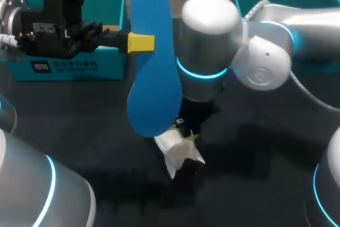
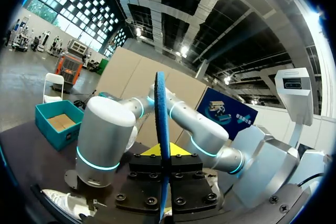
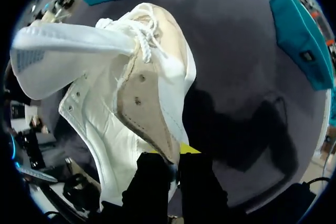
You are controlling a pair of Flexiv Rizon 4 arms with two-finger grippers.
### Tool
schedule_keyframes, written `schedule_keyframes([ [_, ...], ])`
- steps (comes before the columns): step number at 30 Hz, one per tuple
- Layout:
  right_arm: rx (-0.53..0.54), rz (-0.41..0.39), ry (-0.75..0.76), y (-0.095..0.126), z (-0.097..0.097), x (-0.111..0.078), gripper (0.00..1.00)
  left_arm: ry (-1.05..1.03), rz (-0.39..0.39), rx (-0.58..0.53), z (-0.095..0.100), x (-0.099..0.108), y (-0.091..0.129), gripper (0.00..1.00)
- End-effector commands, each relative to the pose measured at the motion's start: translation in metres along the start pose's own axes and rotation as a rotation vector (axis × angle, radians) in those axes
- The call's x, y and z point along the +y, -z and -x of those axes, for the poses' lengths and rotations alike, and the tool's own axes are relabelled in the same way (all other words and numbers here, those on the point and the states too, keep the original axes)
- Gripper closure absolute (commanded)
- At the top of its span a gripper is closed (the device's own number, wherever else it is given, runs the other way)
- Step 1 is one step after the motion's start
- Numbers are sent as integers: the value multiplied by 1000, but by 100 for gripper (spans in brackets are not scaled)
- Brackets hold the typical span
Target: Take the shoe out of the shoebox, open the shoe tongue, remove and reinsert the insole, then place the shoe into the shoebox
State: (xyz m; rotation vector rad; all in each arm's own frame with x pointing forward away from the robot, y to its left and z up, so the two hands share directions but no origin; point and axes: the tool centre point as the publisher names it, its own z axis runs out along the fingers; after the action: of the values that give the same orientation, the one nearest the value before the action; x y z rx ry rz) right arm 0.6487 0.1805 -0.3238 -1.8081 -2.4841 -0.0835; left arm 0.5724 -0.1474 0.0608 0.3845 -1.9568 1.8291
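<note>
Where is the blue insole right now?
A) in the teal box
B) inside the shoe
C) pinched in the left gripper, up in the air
C: the left gripper is shut on the blue insole, holding it above the table, outside the white shoe.

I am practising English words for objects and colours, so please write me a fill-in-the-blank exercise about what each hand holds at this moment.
1. The left hand is shut on a ____ insole.
2. The shoe gripped by the right hand is ____ in colour.
3. The insole is held ____ the shoe, not inside it.
4. ____ teal boxes show in the head view: one beside the left hand, one at the view's right.

Missing words: blue; white; outside; two
</note>
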Motion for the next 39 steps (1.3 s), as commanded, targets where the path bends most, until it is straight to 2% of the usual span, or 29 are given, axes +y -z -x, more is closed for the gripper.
schedule_keyframes([
  [1, 22, 105, -232, 2, 4, -21, 100, 1, 2, -1, 0, 1, -1, 100],
  [7, -1, 123, -374, -4, 0, -27, 100, 1, 2, -1, 0, 1, -1, 100],
  [11, -17, 107, -405, -9, 0, -21, 100, 1, 2, -1, 0, 1, -1, 100],
  [22, 52, 100, -350, -24, 10, -10, 100, 1, 2, -1, 0, 1, -1, 100],
  [34, 88, 28, -289, -46, 24, -5, 100, 1, 2, -1, 0, 1, -1, 100],
  [39, 107, 21, -269, -51, 26, -6, 100, 1, 2, -1, 0, 1, -1, 100],
])
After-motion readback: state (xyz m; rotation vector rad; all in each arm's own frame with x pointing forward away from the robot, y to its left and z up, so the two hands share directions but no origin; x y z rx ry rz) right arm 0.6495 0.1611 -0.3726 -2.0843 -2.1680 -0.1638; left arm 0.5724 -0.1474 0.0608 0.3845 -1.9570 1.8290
